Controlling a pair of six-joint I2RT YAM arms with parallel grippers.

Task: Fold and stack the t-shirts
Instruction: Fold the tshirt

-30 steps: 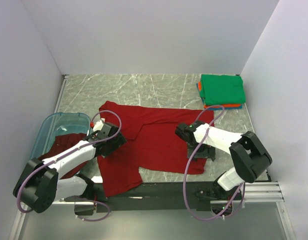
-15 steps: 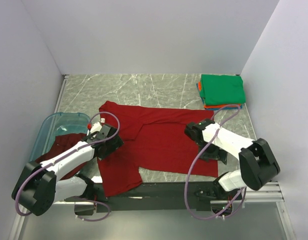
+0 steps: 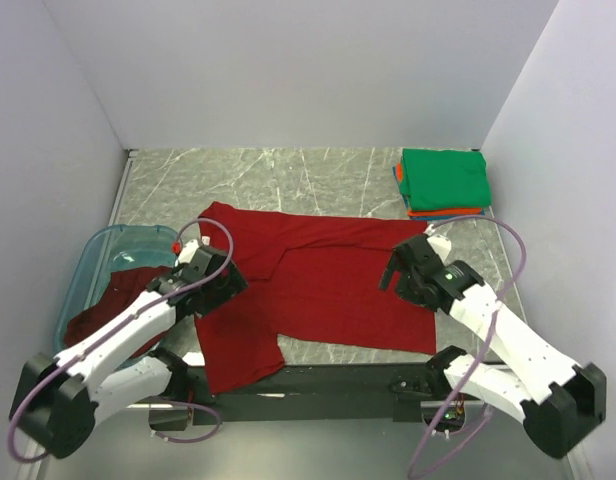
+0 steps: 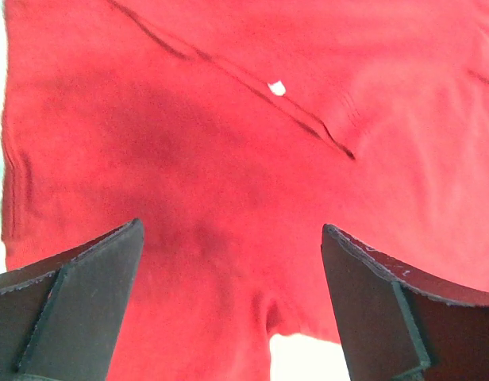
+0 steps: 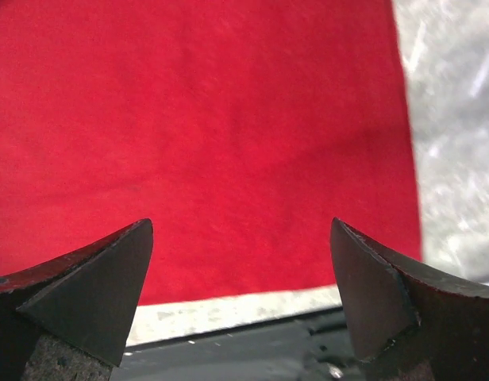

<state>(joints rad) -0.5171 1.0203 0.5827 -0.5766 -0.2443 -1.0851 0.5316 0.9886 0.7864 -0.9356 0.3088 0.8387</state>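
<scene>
A bright red t-shirt (image 3: 318, 285) lies spread flat across the middle of the table, one part hanging over the near edge. My left gripper (image 3: 210, 280) hovers open over its left shoulder; the left wrist view shows red cloth (image 4: 229, 159) and the collar seam with a white tag (image 4: 277, 88) between the wide-apart fingers. My right gripper (image 3: 401, 272) hangs open above the shirt's right side, and the right wrist view shows the red shirt (image 5: 197, 119) below it, nothing held. A darker maroon t-shirt (image 3: 113, 300) sits in the tub. Folded green t-shirt (image 3: 444, 178) tops a stack at the back right.
The translucent blue tub (image 3: 93, 255) stands at the left by the wall. Orange (image 3: 399, 180) and blue (image 3: 440, 215) folded edges show under the green shirt. Bare marble table (image 5: 455, 119) lies right of the shirt. White walls close in on three sides.
The right arm has swung out to the right and its gripper has turned and risen. The left gripper has shifted slightly. The red shirt has stayed flat.
</scene>
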